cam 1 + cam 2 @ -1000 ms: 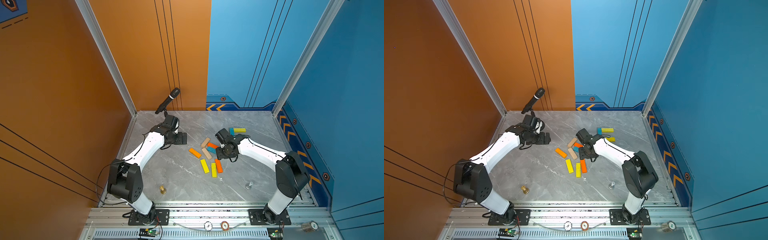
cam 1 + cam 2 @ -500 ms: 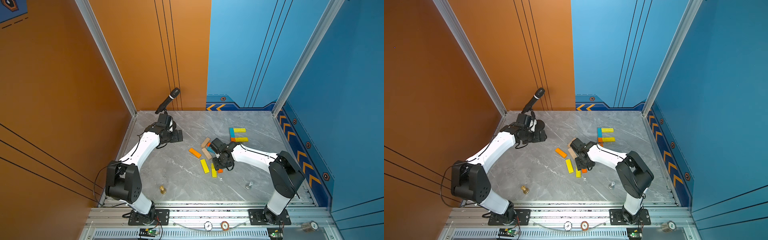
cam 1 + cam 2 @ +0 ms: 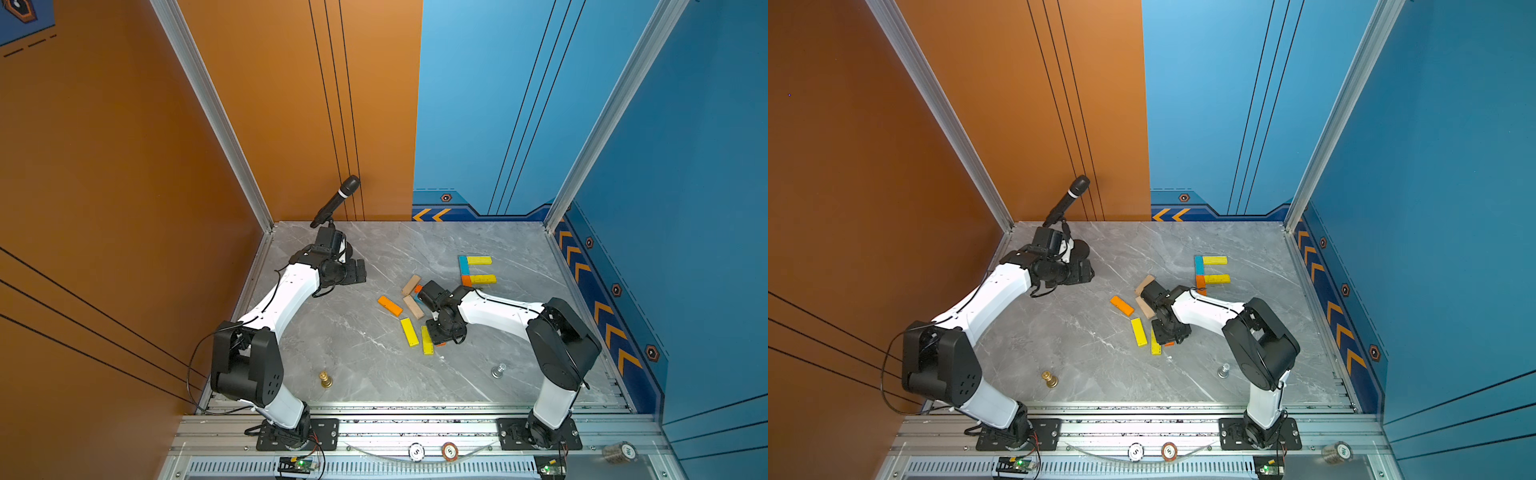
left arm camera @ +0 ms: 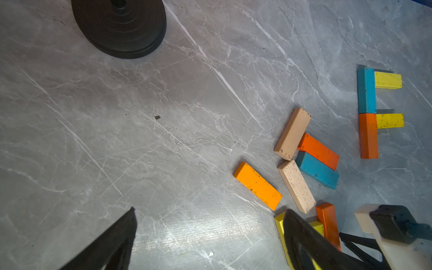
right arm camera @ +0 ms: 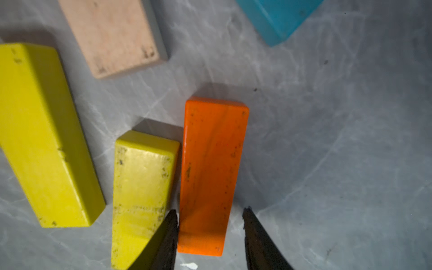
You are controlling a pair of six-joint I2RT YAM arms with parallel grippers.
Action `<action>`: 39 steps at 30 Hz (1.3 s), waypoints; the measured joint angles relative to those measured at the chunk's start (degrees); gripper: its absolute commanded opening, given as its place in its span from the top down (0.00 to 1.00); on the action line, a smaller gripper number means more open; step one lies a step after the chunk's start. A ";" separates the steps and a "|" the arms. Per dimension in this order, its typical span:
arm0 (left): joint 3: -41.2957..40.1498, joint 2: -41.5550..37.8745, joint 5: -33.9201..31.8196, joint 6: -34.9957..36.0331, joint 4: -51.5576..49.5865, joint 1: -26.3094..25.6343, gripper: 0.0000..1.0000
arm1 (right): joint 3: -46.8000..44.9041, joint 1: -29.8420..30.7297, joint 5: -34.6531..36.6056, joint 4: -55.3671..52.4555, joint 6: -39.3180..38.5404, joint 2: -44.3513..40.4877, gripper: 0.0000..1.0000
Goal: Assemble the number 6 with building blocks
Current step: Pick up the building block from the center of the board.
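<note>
A part-built figure stands at the back right: a blue block (image 3: 463,265) and an orange block (image 3: 466,281) end to end, each with a yellow block (image 3: 479,260) off its side. Loose building blocks lie mid-table: orange (image 3: 390,305), two pale wood (image 3: 413,306), two yellow (image 3: 409,331). My right gripper (image 5: 210,209) is down over a loose orange block (image 5: 210,168), open. One finger touches the block's side and the other stands a little off it. My left gripper (image 4: 210,209) hangs wide open over bare table near the back left (image 3: 359,272).
A microphone on a stand (image 3: 334,201) leans at the back left, its round black base (image 4: 119,25) close to my left gripper. A gold chess piece (image 3: 326,379) and a silver one (image 3: 498,370) stand near the front edge. Walls close three sides.
My right gripper has swung from the pile toward the front and come down astride the orange block, its jaws narrowing. The left arm drew back slightly toward the microphone.
</note>
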 measured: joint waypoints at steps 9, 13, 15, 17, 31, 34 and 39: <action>-0.11 -0.02 0.35 -0.17 0.02 0.20 0.02 | 1.05 -0.70 0.02 0.02 -0.28 1.27 0.69; -0.24 -0.09 0.35 -0.17 0.02 0.22 0.02 | 1.51 -2.62 -0.11 -0.02 -0.68 1.38 0.71; -0.24 -0.11 0.35 -0.17 0.02 0.22 0.02 | 1.77 -4.55 -0.04 -0.13 -1.14 1.22 0.70; -0.24 -0.11 0.35 -0.15 0.02 0.26 0.02 | 1.86 -6.32 -0.02 -0.39 -1.90 0.26 0.70; -0.24 -0.09 0.35 -0.13 0.04 0.13 0.02 | 1.03 -25.99 0.17 -2.60 -6.73 -12.46 0.70; -0.26 0.02 0.35 -0.15 0.04 0.13 0.02 | 0.26 -29.73 0.31 -2.84 -7.89 -11.08 0.70; -0.26 0.48 0.37 -0.15 0.04 -0.39 0.02 | 0.24 -32.35 0.44 -3.02 -9.94 -6.19 0.69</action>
